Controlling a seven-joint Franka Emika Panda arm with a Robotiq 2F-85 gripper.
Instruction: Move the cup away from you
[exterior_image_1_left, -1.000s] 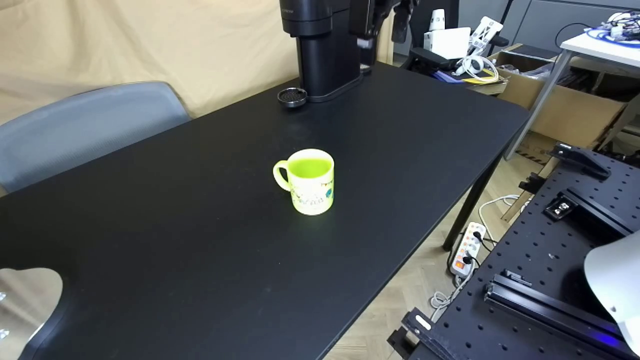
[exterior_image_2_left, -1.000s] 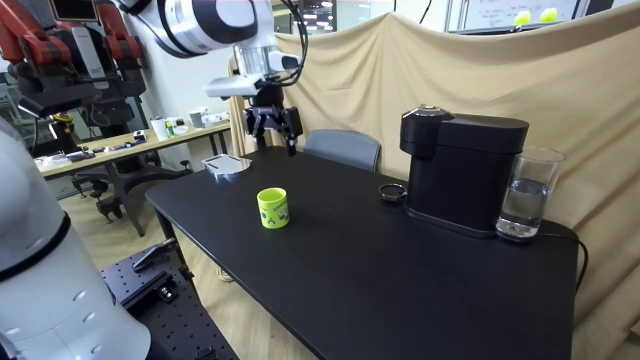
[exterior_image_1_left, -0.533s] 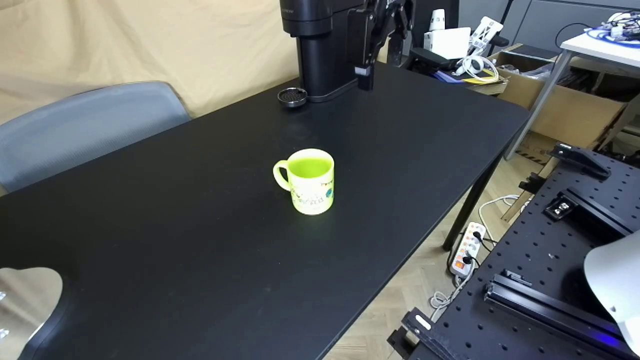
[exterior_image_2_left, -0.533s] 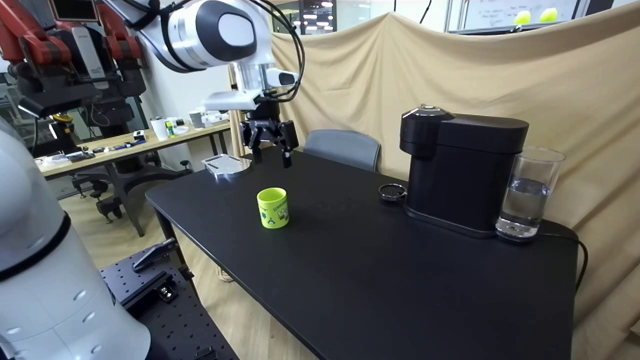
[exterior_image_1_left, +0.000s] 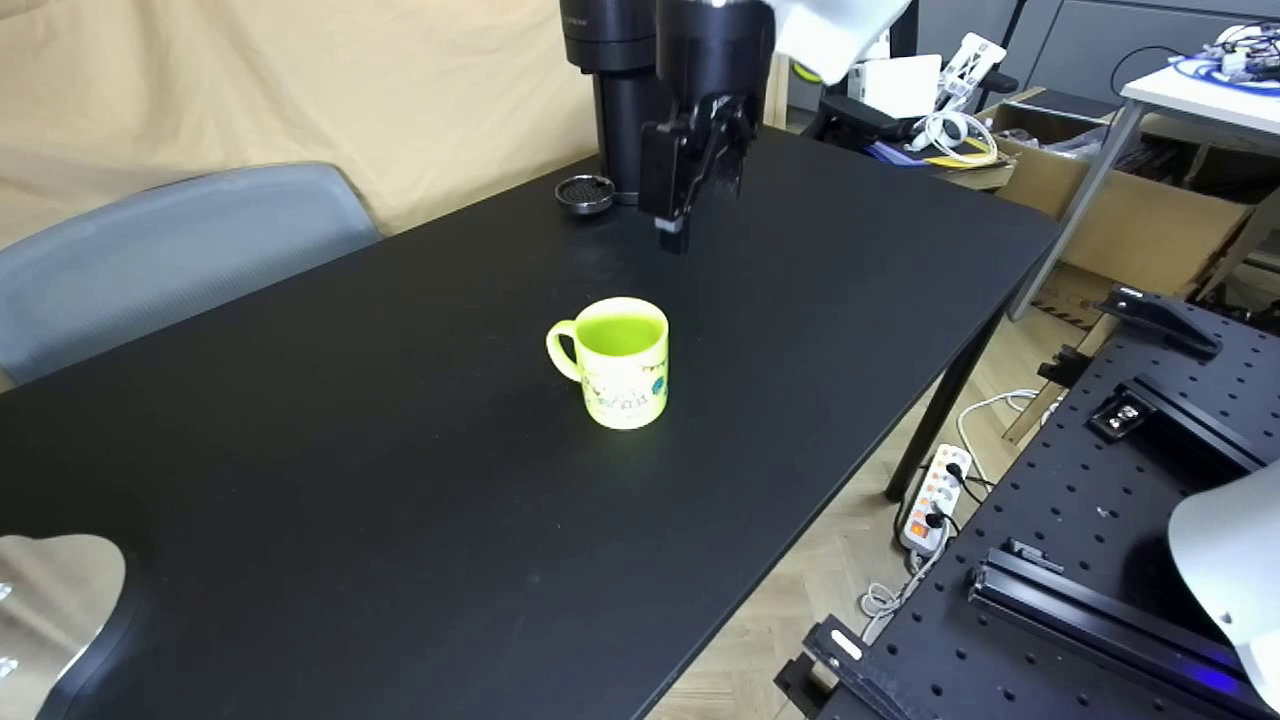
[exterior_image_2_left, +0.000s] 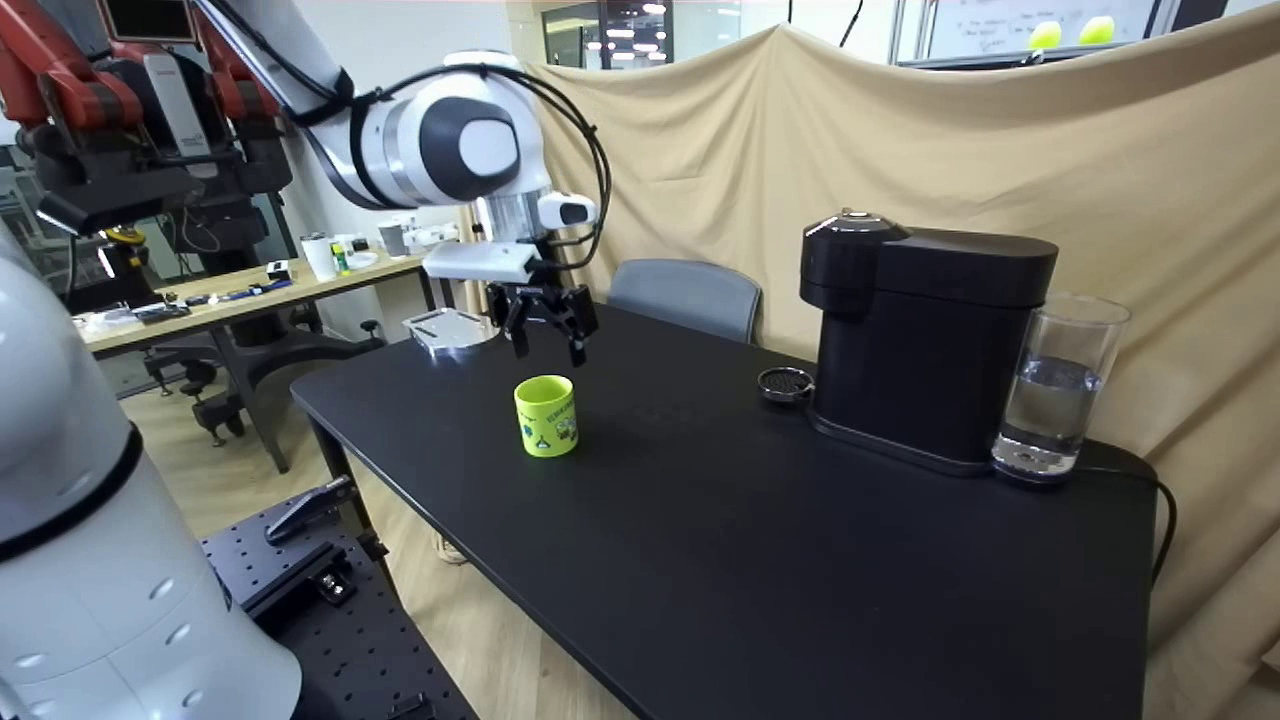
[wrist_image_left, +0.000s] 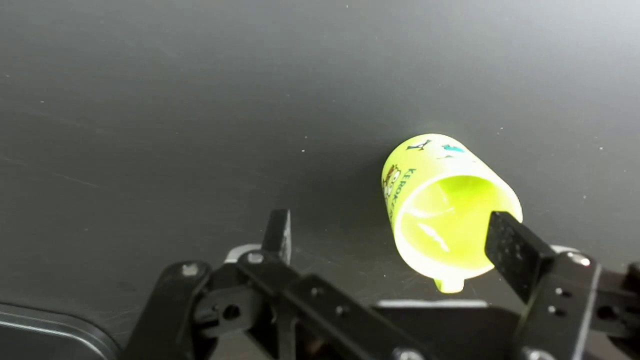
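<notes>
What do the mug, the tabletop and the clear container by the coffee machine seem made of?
Mug: probably glazed ceramic, possibly hard plastic; its inside shows glossy highlights in the wrist view.
Tabletop: perhaps laminate or coated board, satin black; smooth, soft sheen, no visible grain.
Clear container: glass or rigid plastic, cannot tell which; glossy, see-through walls show liquid inside.
</notes>
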